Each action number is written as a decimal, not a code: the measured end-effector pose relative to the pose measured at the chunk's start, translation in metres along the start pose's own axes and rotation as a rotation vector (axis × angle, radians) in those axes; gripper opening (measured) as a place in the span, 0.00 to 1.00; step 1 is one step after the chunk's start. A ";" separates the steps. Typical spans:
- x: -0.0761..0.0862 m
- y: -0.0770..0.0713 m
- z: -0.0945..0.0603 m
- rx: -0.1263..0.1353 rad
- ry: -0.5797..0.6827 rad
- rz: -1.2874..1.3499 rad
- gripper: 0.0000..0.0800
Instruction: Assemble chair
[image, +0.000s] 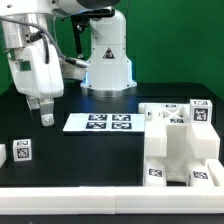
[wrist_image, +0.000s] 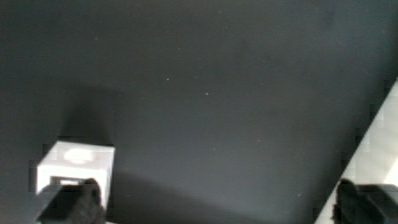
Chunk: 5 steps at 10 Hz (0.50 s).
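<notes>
The chair parts are white blocks with black-and-white tags. A large cluster of them (image: 180, 140) stands at the exterior view's right. A small tagged block (image: 22, 150) lies at the left, with another (image: 2, 155) at the picture's edge. My gripper (image: 41, 115) hangs above the black table between the small block and the marker board (image: 100, 122), touching nothing. In the wrist view the gripper (wrist_image: 221, 205) is open and empty, with bare table between the two dark fingers (wrist_image: 71, 205). A small white block (wrist_image: 75, 160) lies just beside one finger.
A white strip (wrist_image: 381, 140) at the edge of the wrist view looks like the white rail at the table's front. The robot base (image: 105, 60) stands at the back. The table's front edge (image: 110, 195) runs along the bottom of the exterior view.
</notes>
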<state>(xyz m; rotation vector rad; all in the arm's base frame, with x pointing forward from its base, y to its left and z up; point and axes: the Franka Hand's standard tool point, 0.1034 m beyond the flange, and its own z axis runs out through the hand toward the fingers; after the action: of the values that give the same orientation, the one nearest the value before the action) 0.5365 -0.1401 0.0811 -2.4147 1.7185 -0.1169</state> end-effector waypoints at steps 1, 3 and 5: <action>0.009 0.014 0.008 0.006 -0.009 0.093 0.81; 0.026 0.044 0.027 -0.036 -0.019 0.192 0.81; 0.033 0.063 0.039 -0.055 0.018 0.195 0.81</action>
<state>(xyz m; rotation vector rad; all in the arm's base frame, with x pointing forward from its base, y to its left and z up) 0.4953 -0.1876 0.0296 -2.2731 1.9792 -0.0668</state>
